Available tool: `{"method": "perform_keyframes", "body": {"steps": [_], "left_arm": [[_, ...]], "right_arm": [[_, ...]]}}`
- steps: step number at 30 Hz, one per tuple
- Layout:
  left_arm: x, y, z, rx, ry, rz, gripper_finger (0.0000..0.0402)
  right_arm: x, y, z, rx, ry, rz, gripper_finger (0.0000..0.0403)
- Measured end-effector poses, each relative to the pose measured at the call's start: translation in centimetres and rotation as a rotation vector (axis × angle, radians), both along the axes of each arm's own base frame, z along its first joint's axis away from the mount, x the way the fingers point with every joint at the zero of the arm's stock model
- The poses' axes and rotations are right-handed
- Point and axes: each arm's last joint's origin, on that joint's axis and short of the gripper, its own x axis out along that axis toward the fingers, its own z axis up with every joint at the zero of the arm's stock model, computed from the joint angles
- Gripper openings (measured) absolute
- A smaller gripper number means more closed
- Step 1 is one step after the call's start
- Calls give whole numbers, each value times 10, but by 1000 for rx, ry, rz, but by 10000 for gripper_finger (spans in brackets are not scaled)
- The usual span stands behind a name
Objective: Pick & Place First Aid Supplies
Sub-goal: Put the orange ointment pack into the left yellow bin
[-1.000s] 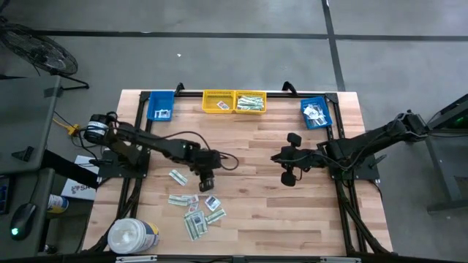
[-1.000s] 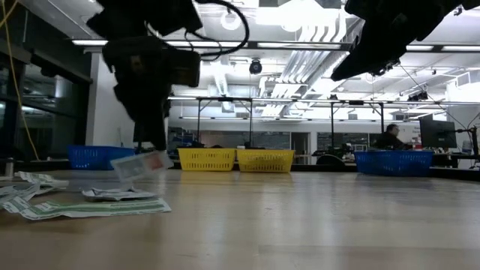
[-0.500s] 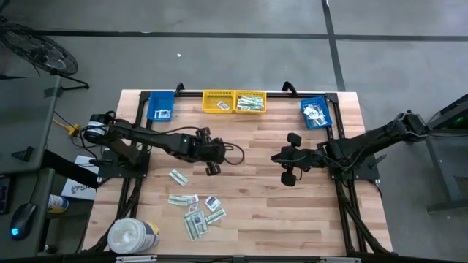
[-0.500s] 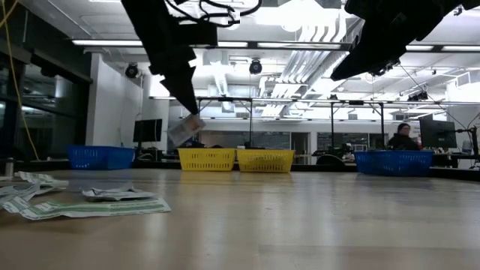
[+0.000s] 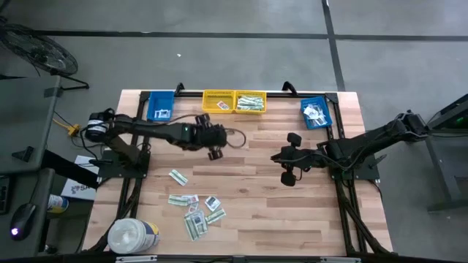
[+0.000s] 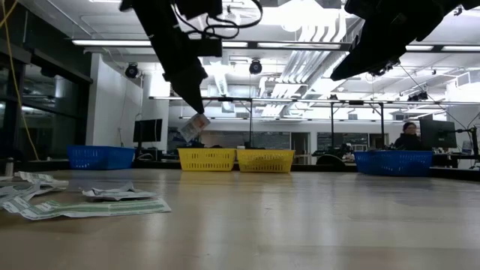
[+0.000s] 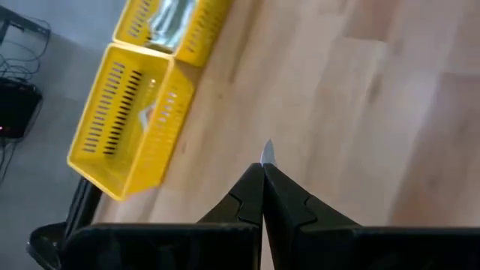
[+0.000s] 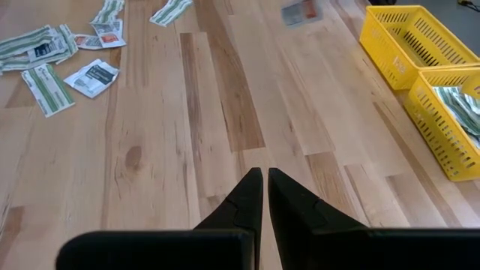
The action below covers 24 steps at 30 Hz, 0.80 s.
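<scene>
The left gripper (image 5: 213, 151) pinches a small flat white paper packet (image 6: 196, 125) with a red mark, high above the wooden table (image 5: 248, 212), near the ribbed yellow plastic bins (image 5: 234, 101). More packets (image 5: 193, 210) lie scattered at near left. The right gripper (image 5: 290, 158) hovers mid-right, fingers pressed together.

arms: dark, jointed | left arm (image 5: 157, 133): black looping cable | end effector fingers (image 7: 247, 199): black, tapered
</scene>
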Motion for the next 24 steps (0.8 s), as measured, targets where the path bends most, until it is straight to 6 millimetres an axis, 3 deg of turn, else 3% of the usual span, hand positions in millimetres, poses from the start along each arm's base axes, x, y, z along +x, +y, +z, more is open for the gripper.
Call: {"method": "perform_keyframes", "body": {"steps": [10,17,24], "left_arm": [[2,73,10,28,-112,50,0],[-4,124,19,68,-320,130,0],[-19,151,5,109,-482,256,0]], "right_arm": [[0,0,0,1,0,1,16],[0,0,0,0,1,1,16],[0,0,0,-3,1,2,16]]}}
